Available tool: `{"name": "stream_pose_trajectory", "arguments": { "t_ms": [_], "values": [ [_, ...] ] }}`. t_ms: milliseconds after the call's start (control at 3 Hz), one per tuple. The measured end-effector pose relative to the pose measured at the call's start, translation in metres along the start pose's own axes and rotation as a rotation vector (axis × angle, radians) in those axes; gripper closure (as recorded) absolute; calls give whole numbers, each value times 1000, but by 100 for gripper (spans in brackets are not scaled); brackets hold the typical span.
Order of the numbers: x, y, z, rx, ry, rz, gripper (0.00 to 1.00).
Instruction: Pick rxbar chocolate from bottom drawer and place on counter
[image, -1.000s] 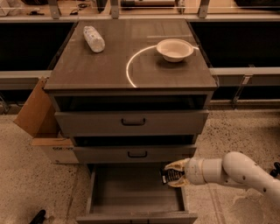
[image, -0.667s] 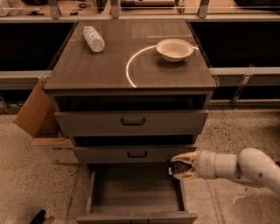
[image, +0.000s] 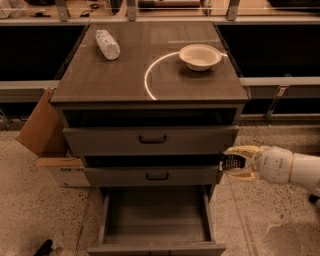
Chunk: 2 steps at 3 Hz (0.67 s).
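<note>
- Since a second ago the gripper (image: 238, 164) has risen and swung right, out of the bottom drawer (image: 156, 216); I now hold it just right of the middle drawer
- Lift-out looks done to me; the carry up to the counter (image: 115, 75), well above the drawer, remains
- Jaws are clamped on the rxbar chocolate (image: 229, 163); small, flat, black, pale lettering, held roughly upright

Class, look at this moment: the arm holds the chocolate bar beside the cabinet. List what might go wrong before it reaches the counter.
1. The gripper, right of the middle drawer, pinches the rxbar chocolate by one end; it may slip during the lift.
2. The gripper sits below the counter edge, so rising straight up might clip it.
3. The bowl stands on the counter's right side; a careless placement might bump it.
</note>
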<state>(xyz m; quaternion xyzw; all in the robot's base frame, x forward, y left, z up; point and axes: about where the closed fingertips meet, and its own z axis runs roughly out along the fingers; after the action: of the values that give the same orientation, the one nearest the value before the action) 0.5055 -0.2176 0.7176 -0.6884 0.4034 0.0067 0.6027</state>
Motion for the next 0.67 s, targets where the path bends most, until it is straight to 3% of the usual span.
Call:
{"name": "stream_pose_trajectory", "arguments": {
  "t_ms": [333,667],
  "values": [
    [0,0,0,0,0,0,100],
    [-19,-31,-1,50,-59,-12,100]
  ]
}}
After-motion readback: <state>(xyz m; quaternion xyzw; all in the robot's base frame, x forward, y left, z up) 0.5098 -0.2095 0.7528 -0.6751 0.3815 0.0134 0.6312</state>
